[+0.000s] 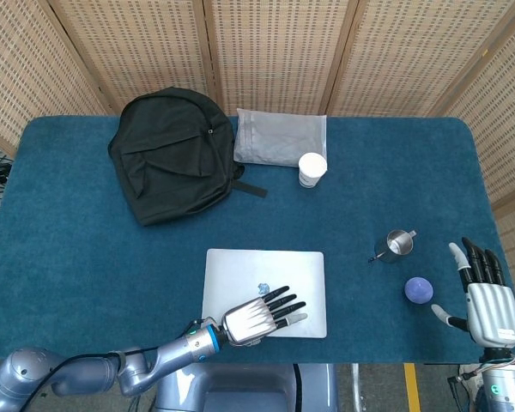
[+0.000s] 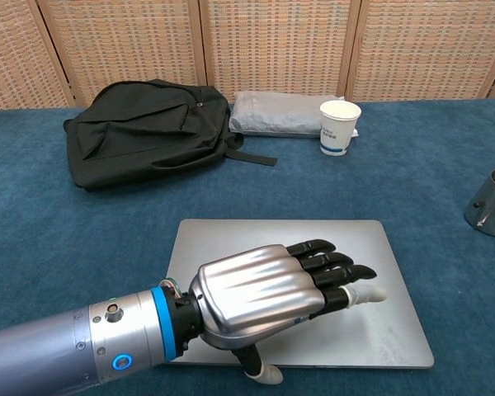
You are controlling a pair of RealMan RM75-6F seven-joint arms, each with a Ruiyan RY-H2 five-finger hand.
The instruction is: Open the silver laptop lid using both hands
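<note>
The silver laptop (image 1: 264, 273) (image 2: 297, 239) lies closed and flat near the table's front edge. My left hand (image 1: 259, 316) (image 2: 268, 293) hovers palm down over its front half, fingers stretched out and slightly spread, thumb hanging past the front edge; it holds nothing. I cannot tell whether the fingertips touch the lid. My right hand (image 1: 482, 292) hovers level at the front right of the table, far from the laptop, fingers straight and apart, empty. The chest view does not show the right hand.
A black backpack (image 1: 172, 154) and a grey pouch (image 1: 281, 136) lie at the back, with a paper cup (image 1: 312, 169) beside the pouch. A small steel cup (image 1: 398, 244) and a purple ball (image 1: 418, 290) sit between the laptop and my right hand.
</note>
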